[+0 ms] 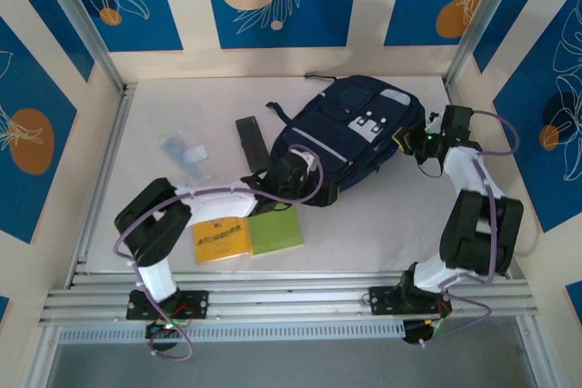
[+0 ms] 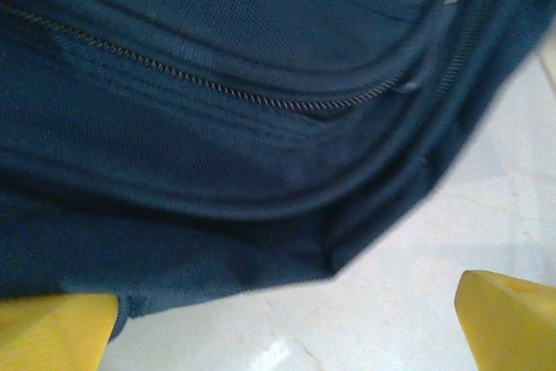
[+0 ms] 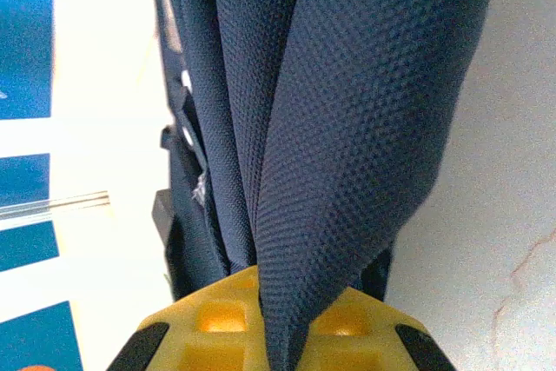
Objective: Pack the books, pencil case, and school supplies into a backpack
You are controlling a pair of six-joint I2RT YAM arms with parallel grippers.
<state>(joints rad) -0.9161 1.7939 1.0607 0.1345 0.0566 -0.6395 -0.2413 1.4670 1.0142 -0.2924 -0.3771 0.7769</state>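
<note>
The navy backpack (image 1: 355, 129) lies at the back middle of the table. My right gripper (image 1: 406, 141) is at its right end, shut on a fold of the navy fabric (image 3: 347, 128), which is pinched between the yellow jaws of the gripper (image 3: 282, 323). My left gripper (image 1: 296, 170) hovers open at the backpack's near-left corner. Its yellow fingertips (image 2: 52, 332) stand wide apart over the bag's edge and zipper (image 2: 217, 84), with nothing between them. The yellow book (image 1: 221, 240) and green book (image 1: 276, 230) lie side by side at the front. The dark pencil case (image 1: 251, 143) and the pale-blue school supplies (image 1: 185, 156) lie left of the backpack.
The white table (image 1: 382, 233) is walled by blue-patterned panels and metal posts (image 1: 86, 20) at the sides. Rails run along the near edge (image 1: 291, 302), where both arm bases are bolted. The left arm's cable loops over the books' far side.
</note>
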